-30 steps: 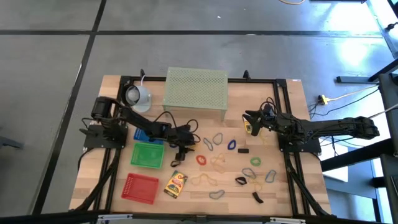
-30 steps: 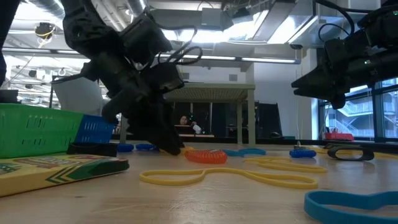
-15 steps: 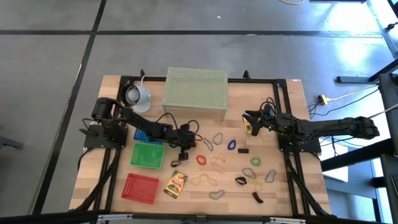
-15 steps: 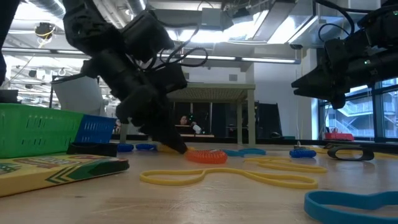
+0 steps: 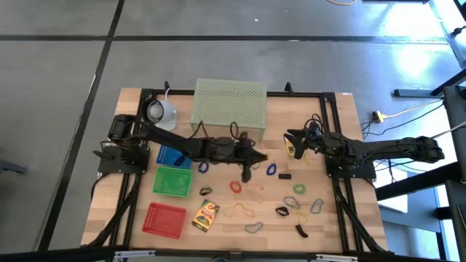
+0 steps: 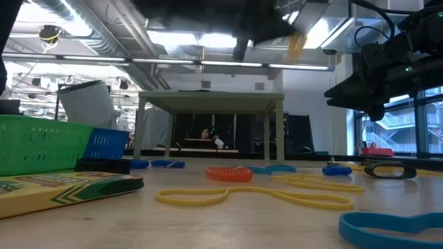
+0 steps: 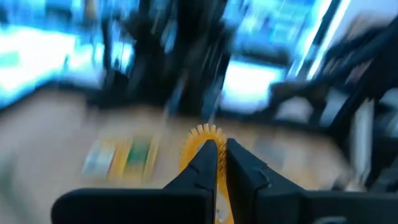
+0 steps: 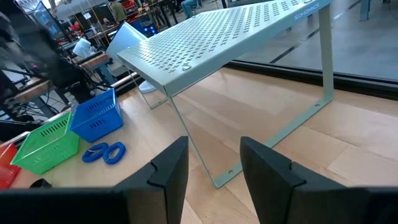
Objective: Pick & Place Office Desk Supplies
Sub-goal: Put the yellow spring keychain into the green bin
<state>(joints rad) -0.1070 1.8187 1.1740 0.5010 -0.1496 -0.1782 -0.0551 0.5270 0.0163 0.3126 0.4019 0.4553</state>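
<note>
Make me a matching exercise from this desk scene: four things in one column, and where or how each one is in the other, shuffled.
Things:
1. left gripper
2. right gripper
3. green basket
4. yellow printed box

States or places:
A. lying right beside the red basket
B. open, nothing between its fingers
C. shut on an orange loop
D. between the blue basket and the red basket

Pairs: 1-C, 2-B, 3-D, 4-A
</note>
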